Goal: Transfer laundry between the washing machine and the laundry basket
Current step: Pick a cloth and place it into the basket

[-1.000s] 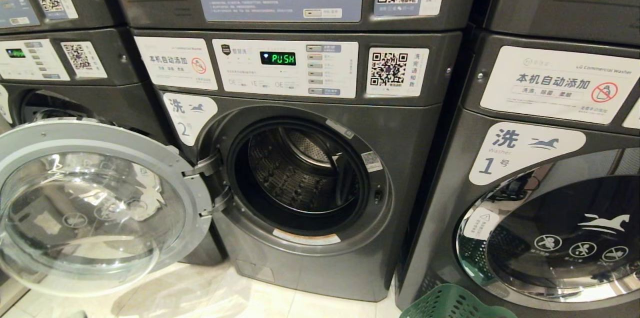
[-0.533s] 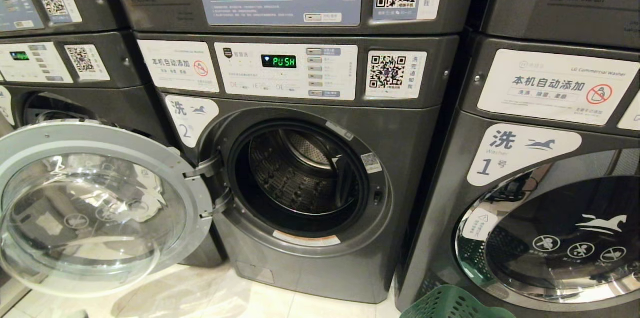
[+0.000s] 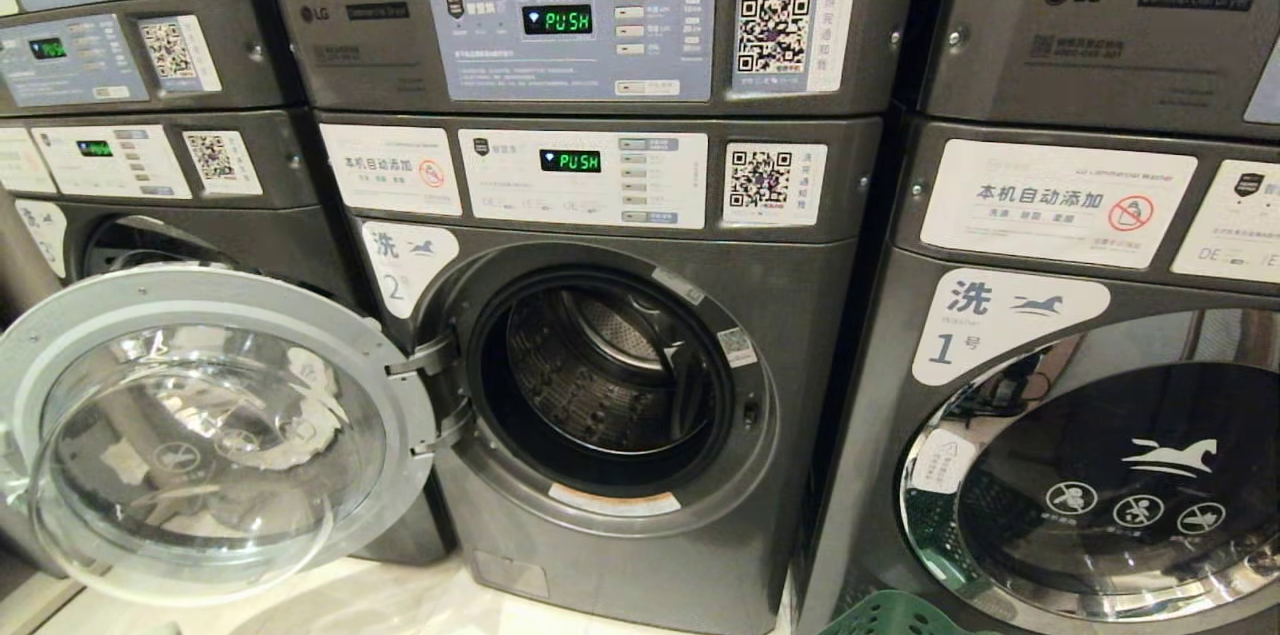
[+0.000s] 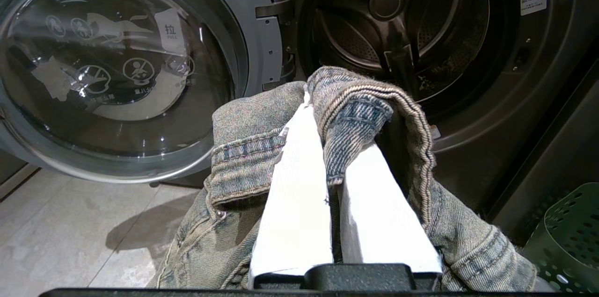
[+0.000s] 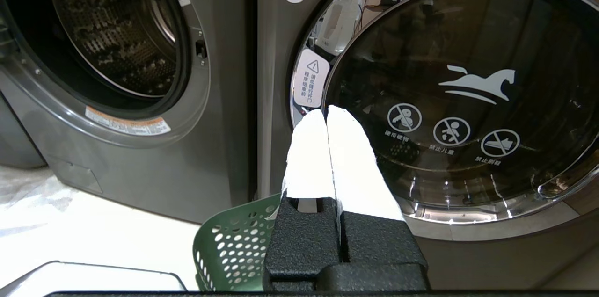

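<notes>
my left gripper (image 4: 327, 166) is clamped on the jeans (image 4: 355, 110), held low, near the open washer (image 3: 600, 385), door (image 3: 200, 435) swung left. my right gripper (image 5: 327, 119) is pinched empty by the basket (image 5: 234, 236). i should lift the denim clear of the drum (image 4: 398, 21) lip, push deep, then release.

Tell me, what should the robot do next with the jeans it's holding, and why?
Probably carry the jeans forward toward the open drum of washer number 2. The left gripper is shut on the jeans, the door is swung wide open, and the drum looks empty. The right gripper is shut and holds nothing, near the green basket.
</notes>
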